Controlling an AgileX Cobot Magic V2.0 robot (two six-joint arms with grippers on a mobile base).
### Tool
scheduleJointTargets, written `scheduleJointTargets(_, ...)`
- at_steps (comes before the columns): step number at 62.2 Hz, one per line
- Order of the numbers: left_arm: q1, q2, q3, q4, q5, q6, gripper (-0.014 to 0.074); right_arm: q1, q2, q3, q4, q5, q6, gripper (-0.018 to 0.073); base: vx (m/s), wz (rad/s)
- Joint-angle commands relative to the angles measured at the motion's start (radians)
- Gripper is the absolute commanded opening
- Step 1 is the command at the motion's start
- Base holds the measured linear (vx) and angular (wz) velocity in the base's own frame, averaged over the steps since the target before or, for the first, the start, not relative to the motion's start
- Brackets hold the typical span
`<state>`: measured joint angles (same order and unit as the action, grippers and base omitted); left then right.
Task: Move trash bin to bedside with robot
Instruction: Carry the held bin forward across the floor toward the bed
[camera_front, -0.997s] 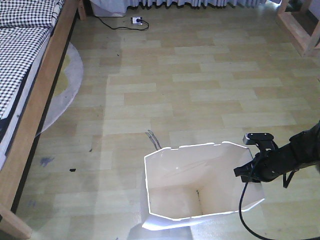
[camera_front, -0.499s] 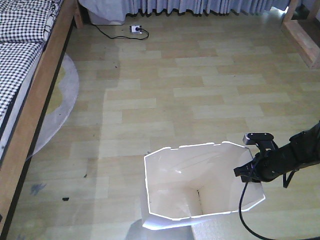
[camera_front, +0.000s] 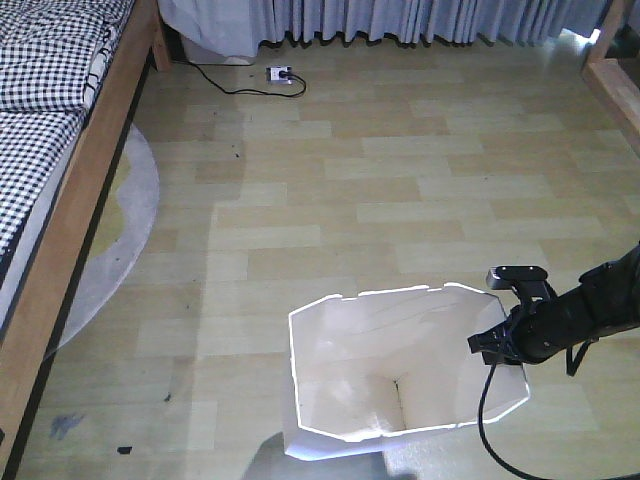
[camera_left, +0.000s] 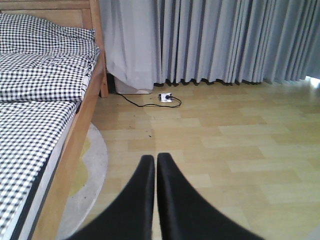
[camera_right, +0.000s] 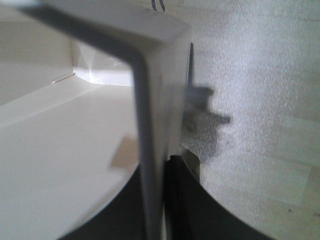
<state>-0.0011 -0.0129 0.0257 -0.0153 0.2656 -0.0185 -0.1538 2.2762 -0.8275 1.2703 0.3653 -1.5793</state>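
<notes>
The light wooden-framed bed with checked bedding (camera_front: 70, 215) lies well apart, leftward. The white tapered plastic trash bin (camera_front: 340, 350) is held up off the floor, its rim wall pinched by the right end effector (camera_front: 495, 345), probably for hauling bedward. The left end effector (camera_left: 156, 170) is pressed together, empty.

The trash bin (camera_front: 380, 330), white plastic with an angular rim and a cream interior, sat mouth-up at 6 o'clock in the front view. The right gripper (camera_front: 497, 347) of the black robot arm (camera_front: 590, 310) was clamped across the rim wall on the bin's 3 o'clock side. The bed (camera_front: 85, 190), with a light wooden frame and black-and-white checked bedding, occupied 9 to 11 o'clock, well apart from the bin.
</notes>
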Motion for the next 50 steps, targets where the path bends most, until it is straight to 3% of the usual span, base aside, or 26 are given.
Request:
scheduleJointTargets(1, -0.002, -0.014, 0.019, -0.003, -0.069, -0.004, -0.0006, -0.005, -0.072, -0.012, 0.039, 0.175, 0.01, -0.0006, 0.28, 0.07)
scheduleJointTargets(50, -0.002, -0.014, 0.019, -0.003, -0.069, -0.004, -0.0006, -0.005, -0.072, -0.012, 0.039, 0.175, 0.01, -0.0006, 0.25, 0.06)
